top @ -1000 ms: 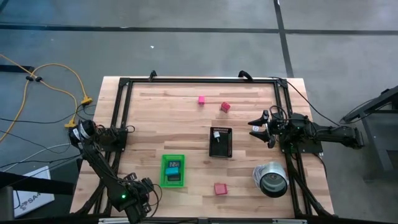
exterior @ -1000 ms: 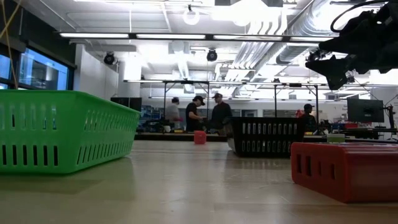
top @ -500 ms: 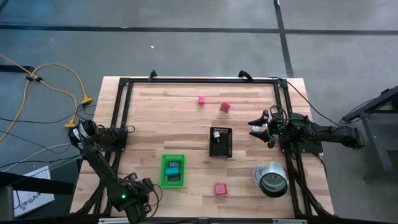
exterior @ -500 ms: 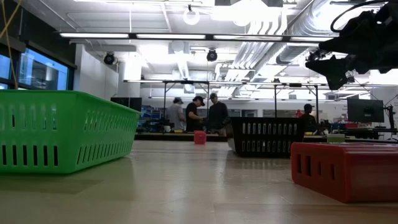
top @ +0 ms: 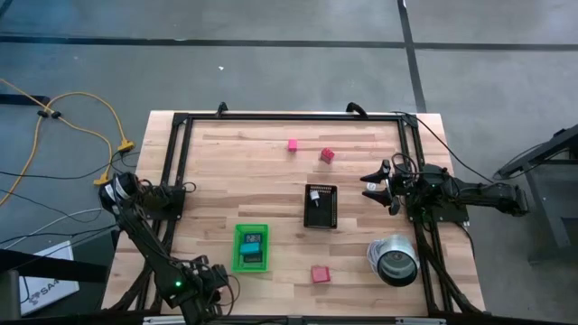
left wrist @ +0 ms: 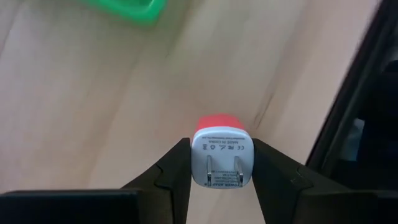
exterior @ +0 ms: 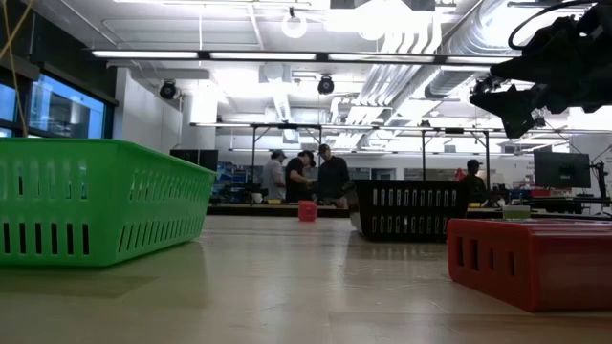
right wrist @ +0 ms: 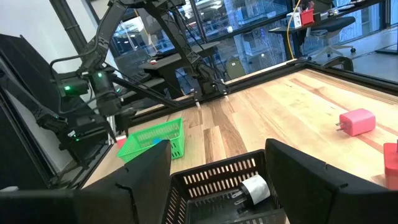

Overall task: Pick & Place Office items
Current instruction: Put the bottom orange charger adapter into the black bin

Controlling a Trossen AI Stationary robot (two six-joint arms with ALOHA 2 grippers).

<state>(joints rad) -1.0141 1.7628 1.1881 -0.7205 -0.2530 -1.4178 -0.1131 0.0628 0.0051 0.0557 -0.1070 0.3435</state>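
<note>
Left wrist view shows the left gripper (left wrist: 222, 163) closed on a plug (left wrist: 222, 154), white at the prong face and red behind, held between both fingers (left wrist: 175, 169) above the wooden table (left wrist: 93, 106). A corner of the green tray (left wrist: 134, 9) lies further ahead of this gripper. In the high view the left gripper (top: 215, 287) is at the near left corner of the table, with the green tray (top: 238, 246) just beyond it, holding small dark and blue items.

The right gripper (top: 377, 185) hangs above the table with its jaws wide and nothing between them. The black tray (top: 330, 213) is just in front of it, with a white plug (right wrist: 254, 186) inside. Beyond that tray a pink plug (right wrist: 356, 121) lies alone. A red block (top: 319, 273) and a can (top: 394, 259) are well apart from this gripper, toward the near edge.
</note>
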